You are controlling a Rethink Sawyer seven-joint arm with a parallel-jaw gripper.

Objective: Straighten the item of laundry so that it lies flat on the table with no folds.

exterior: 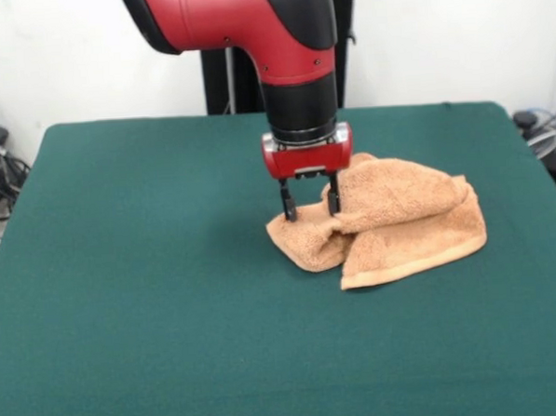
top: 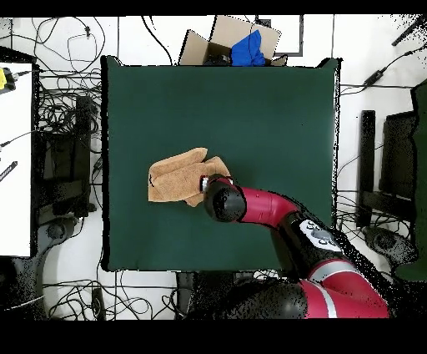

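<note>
The light-orange towel lies crumpled and folded over itself on the dark green table, right of centre in the front view. Its hemmed edge runs along the near side. My gripper points straight down at the towel's left end. It is open, with one finger at the towel's far left edge and the other against the raised fold. In the overhead view the towel lies left of centre on the table, and the arm's wrist covers the gripper. No tag shows.
The black pedestal stands behind the table's far edge. In the overhead view a cardboard box with a blue item sits past the table's top edge. Cables cover the floor, and a white surface lies at the left.
</note>
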